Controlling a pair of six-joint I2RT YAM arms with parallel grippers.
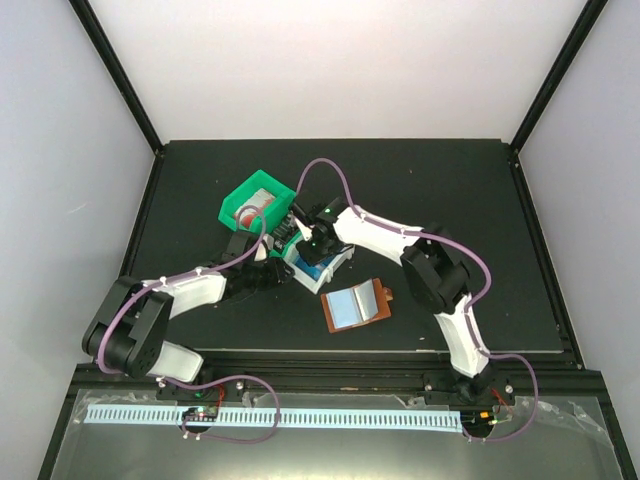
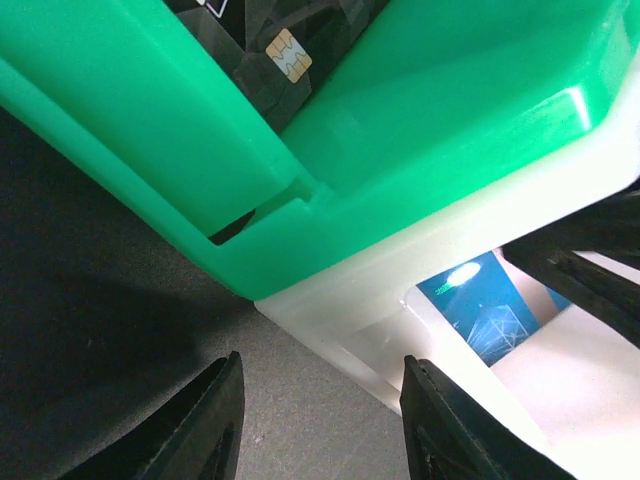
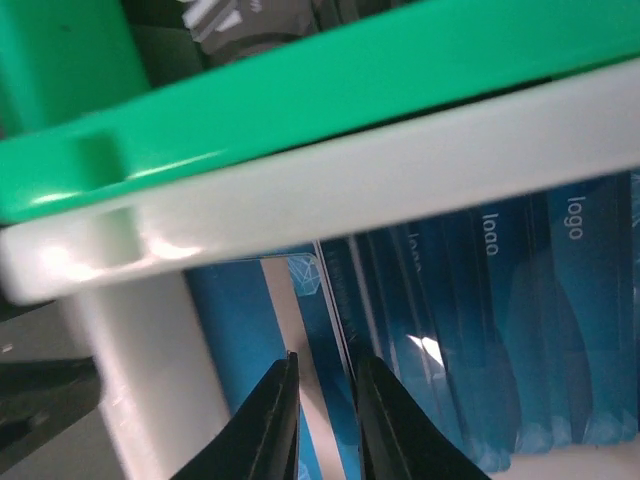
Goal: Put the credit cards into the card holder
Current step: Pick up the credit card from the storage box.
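**Both pincers at the bins, holder open to the right**

From above, the green bin [image 1: 235, 208] sits left of centre on the desk [image 1: 450, 190]. The white bin [image 1: 338, 268] is pressed against its right side. Both arms meet over that seam, so their fingers are hard to make out there.

The left wrist view fills this in. The left pincer [image 2: 320, 430] is open, its jaws spread over bare desk just short of the white bin's corner, holding nothing. Only this view shows a black card [image 2: 262, 75] with a gold chip lying in the green bin.

The right wrist view looks into the white bin at the overlapping blue cards [image 3: 520, 330]. The right pincer [image 3: 322, 410] has its jaws drawn narrow on either side of one card's thin edge. I cannot tell whether they actually pinch it. The white and green rims run just above the fingers, leaving little room on that side.

Only the top view shows the holder [image 1: 355, 305]. It lies open and flat, inside up, right of the white bin and apart from it, with open desk to its right.
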